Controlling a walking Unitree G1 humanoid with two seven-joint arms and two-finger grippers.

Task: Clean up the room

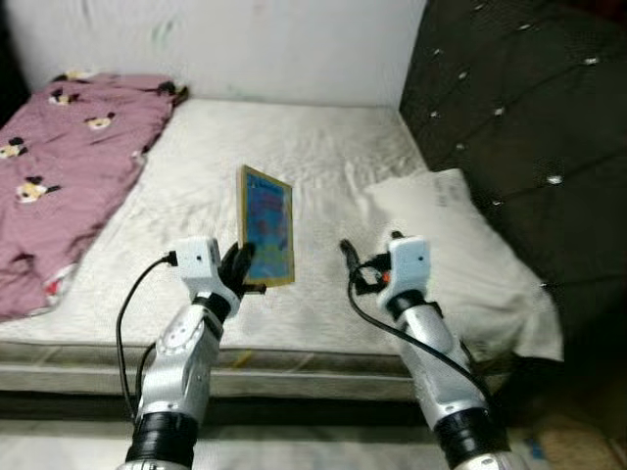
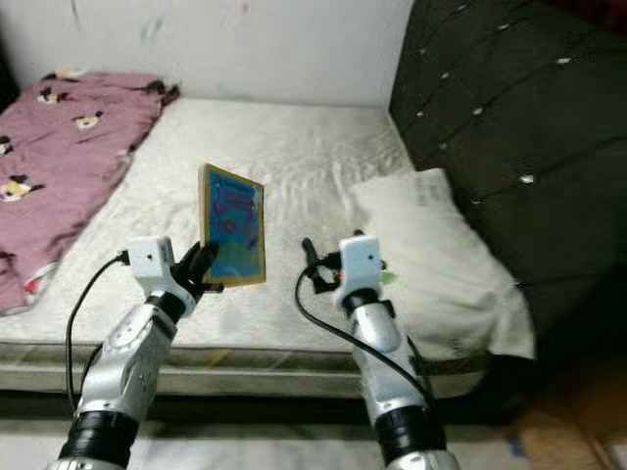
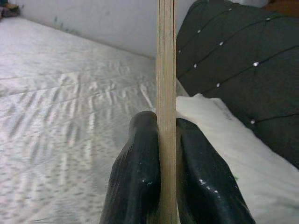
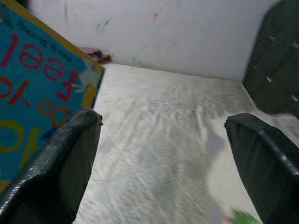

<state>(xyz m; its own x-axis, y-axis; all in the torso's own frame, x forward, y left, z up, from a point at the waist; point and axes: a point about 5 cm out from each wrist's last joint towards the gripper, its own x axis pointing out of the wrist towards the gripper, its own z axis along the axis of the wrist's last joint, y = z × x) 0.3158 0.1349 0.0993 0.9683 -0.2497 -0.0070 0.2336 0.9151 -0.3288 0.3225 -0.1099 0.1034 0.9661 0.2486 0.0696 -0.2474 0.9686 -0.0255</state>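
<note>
Book (image 1: pixel 267 227) stands upright, pinched by raised left claw (image 1: pixel 238 265); right claw (image 1: pixel 351 258) gapes empty beside it.

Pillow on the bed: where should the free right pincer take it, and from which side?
The pillow lies flat on the mattress against the dark headboard, so that side looks blocked. Probably best to pinch its near corner at the bed's edge, coming from the front and above. The right pincer is open beside it; the left pincer holds the book upright.

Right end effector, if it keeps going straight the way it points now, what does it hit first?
Probably nothing soon: the open right end effector points over the bare mattress toward the wall, with the book off to one side.
</note>
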